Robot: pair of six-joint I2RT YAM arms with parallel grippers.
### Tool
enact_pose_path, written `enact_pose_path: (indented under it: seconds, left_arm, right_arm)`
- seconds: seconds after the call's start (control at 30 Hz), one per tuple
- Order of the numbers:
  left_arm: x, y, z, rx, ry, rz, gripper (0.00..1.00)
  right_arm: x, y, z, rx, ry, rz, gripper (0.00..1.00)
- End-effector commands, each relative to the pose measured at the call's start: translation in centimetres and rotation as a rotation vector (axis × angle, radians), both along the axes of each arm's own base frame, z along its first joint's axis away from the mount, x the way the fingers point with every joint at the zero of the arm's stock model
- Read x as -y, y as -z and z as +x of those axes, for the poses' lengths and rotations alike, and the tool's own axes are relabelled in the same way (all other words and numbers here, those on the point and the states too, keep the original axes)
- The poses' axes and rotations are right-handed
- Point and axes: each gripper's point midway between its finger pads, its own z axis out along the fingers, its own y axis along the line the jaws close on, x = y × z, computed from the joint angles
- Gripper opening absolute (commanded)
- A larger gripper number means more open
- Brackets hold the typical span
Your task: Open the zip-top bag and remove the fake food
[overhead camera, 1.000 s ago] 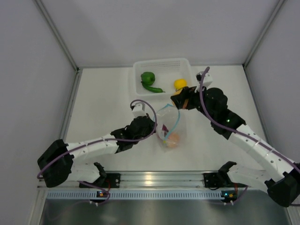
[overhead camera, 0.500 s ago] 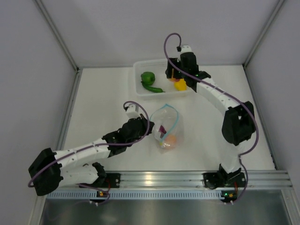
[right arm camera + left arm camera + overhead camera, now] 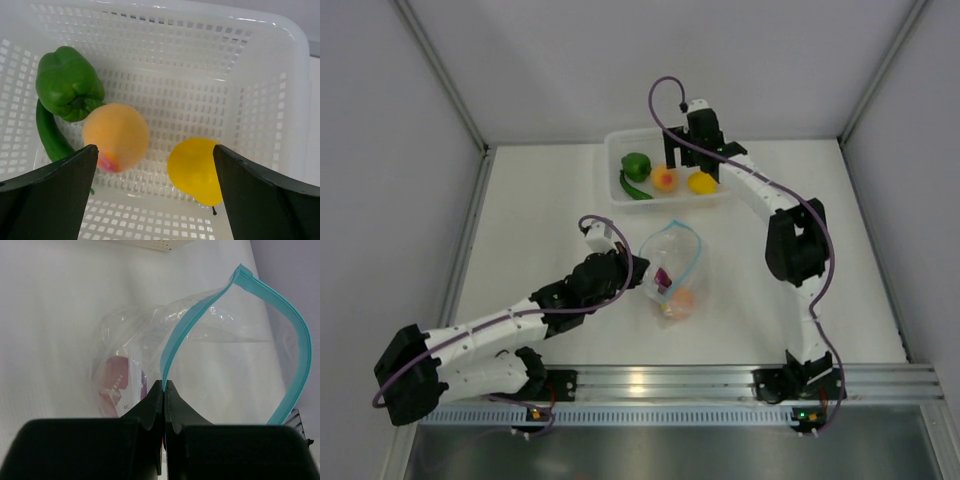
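My left gripper (image 3: pixel 163 385) is pinched tight on the blue zip strip (image 3: pixel 192 320) of the zip-top bag (image 3: pixel 676 258), which lies mid-frame in the top view. My right gripper (image 3: pixel 155 150) hangs spread wide over the white basket (image 3: pixel 280 100) at upper centre, holding nothing.

My worry is that the thin strip slips from the pinch and the mouth sags closed.

Fake food count:
- Four in the basket: green pepper (image 3: pixel 67 82), chili (image 3: pixel 50 132), peach (image 3: pixel 116 136), yellow pear (image 3: pixel 196 170).
- Two in the bag: purple piece (image 3: pixel 667 276), orange fruit (image 3: pixel 684 300).
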Motion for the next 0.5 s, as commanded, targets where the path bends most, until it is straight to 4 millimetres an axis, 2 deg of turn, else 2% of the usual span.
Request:
enact_pose_path:
  seconds: [0.0,0.03,0.07,0.13,0.17,0.2,0.23,0.27,0.3,0.33,0.37,0.4,0.43,0.47]
  left_arm:
    - [0.2,-1.3,-0.1,0.027,0.021,-0.028,0.00]
    - [0.4,-1.6,-0.2,0.028,0.033,-0.035,0.00]
    - [0.5,-1.8,-0.2,0.028,0.035,-0.039,0.00]
    - [0.8,-2.3,-0.2,0.031,0.043,-0.053,0.00]
    - [0.8,-2.5,-0.2,0.032,0.043,-0.057,0.00]
    - [0.9,-2.7,-0.2,0.033,0.043,-0.064,0.00]
    - [0.9,-3.1,-0.2,0.035,0.042,-0.073,0.00]
    - [1.0,-3.4,-0.1,0.039,0.043,-0.079,0.00]
    - [1.2,-4.0,0.0,0.047,0.045,-0.090,0.00]
    - [1.3,-4.3,0.0,0.047,0.045,-0.099,0.00]
    - [1.4,-4.8,0.0,0.052,0.046,-0.107,0.00]
    - [1.6,-5.5,0.1,0.059,0.048,-0.120,0.00]
    - [1.7,-5.9,0.2,0.060,0.046,-0.132,0.00]
    - [1.9,-6.1,0.2,0.059,0.046,-0.136,0.00]
  right_arm:
    - [1.6,-8.5,-0.4,0.146,0.033,0.020,0.99]
    - [1.9,-8.5,-1.0,0.141,0.044,0.024,0.99]
    - [2.3,-10.9,-1.9,0.172,0.048,0.055,0.99]
    - [1.6,-13.3,-4.5,0.173,-0.029,0.141,0.99]
    - [1.0,-13.8,-5.7,0.163,-0.087,0.171,0.99]
    - [-0.8,-14.9,-7.7,0.146,-0.217,0.256,0.99]
    - [-0.9,-13.5,-9.2,0.098,-0.247,0.287,0.93]
    - [-0.7,-14.0,-10.3,0.090,-0.259,0.325,0.87]
    - [-0.7,-16.5,-12.5,0.104,-0.272,0.401,0.79]
    - [-0.3,-14.7,-13.9,0.048,-0.248,0.417,0.78]
    - [0.0,-14.8,-15.1,0.033,-0.224,0.435,0.76]
    - [0.7,-16.8,-17.0,0.072,-0.213,0.458,0.70]
    - [1.3,-14.8,-18.2,0.038,-0.193,0.436,0.70]
    - [1.4,-16.5,-20.6,0.083,-0.220,0.433,0.69]
